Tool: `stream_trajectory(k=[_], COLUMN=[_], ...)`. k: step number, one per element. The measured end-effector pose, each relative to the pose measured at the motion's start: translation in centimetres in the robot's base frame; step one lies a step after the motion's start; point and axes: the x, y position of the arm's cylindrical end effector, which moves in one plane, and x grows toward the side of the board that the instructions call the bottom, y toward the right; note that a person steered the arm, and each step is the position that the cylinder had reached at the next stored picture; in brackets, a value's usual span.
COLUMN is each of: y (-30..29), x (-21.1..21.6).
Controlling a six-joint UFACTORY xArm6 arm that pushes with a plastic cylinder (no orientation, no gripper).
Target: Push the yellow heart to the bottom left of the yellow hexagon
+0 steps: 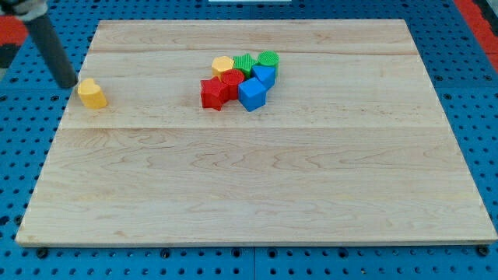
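Observation:
The yellow heart (92, 93) lies near the board's left edge. My tip (69, 84) is just to its left and slightly above, close to it; I cannot tell whether they touch. The yellow hexagon (222, 64) sits at the upper left of a cluster of blocks in the upper middle of the board, far to the right of the heart.
The cluster holds a red star-like block (213, 93), a red round block (233, 78), two green blocks (246, 62) (268, 58) and two blue blocks (252, 93) (264, 75). The wooden board (257, 179) lies on a blue pegboard.

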Motion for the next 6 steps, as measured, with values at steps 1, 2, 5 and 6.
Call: stream_trajectory(k=[1, 2, 5, 6], y=[0.5, 4.7, 8.8, 12.3], x=[1.6, 1.5, -2.0, -1.6])
